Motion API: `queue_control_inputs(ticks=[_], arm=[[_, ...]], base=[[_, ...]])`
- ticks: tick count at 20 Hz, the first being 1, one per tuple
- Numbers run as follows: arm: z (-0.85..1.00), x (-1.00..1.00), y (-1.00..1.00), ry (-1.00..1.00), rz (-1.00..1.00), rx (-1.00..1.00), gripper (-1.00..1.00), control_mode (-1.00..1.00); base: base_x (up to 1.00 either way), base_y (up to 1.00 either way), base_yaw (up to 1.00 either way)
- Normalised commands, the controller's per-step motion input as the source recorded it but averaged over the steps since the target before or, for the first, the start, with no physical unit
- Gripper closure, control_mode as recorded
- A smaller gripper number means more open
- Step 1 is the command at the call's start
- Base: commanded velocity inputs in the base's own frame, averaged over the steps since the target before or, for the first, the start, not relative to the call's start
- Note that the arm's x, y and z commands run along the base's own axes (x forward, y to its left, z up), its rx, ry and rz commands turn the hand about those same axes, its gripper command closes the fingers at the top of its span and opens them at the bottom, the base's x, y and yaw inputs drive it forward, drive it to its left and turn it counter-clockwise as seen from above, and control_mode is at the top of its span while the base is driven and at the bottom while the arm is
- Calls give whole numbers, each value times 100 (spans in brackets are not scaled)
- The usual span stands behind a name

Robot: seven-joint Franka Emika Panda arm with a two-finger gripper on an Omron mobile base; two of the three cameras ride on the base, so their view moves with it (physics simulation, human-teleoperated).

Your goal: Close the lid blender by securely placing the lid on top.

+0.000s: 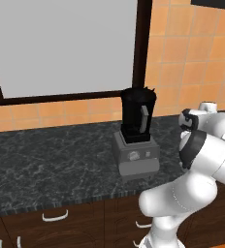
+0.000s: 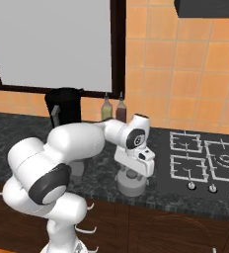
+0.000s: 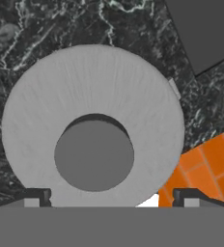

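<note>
Two spread fingertips [image 3: 36, 198] of the downward-pointing open pincer [image 2: 132, 174] straddle the lid [image 3: 92, 128].

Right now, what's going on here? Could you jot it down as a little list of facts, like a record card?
Place: simulated kitchen, dark marbled counter
Blender: black jar on a grey base, standing upright on the counter, top open
Lid: light-grey round disc, lying on the counter near its front edge, apart from the blender
Gripper: lowered right over the lid, fingers wide open on either side of it
Nearby: stove burners, two bottles by the wall
Task status: lid not yet on the jar
</note>
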Motion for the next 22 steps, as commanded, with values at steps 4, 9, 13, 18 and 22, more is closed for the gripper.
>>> queue_control_inputs(ticks=[4, 9, 13, 18, 22], arm=[[-22, 4, 0, 0, 0, 0, -100, -100], [-15, 16, 1, 0, 0, 0, -100, -100], [-3, 22, 0, 0, 0, 0, -100, -100], [-13, 6, 0, 0, 0, 0, 100, -100], [-2, 0, 0, 0, 0, 0, 100, -100]], base=[[0, 0, 0], [0, 0, 0], [0, 0, 0], [0, 0, 0], [0, 0, 0]])
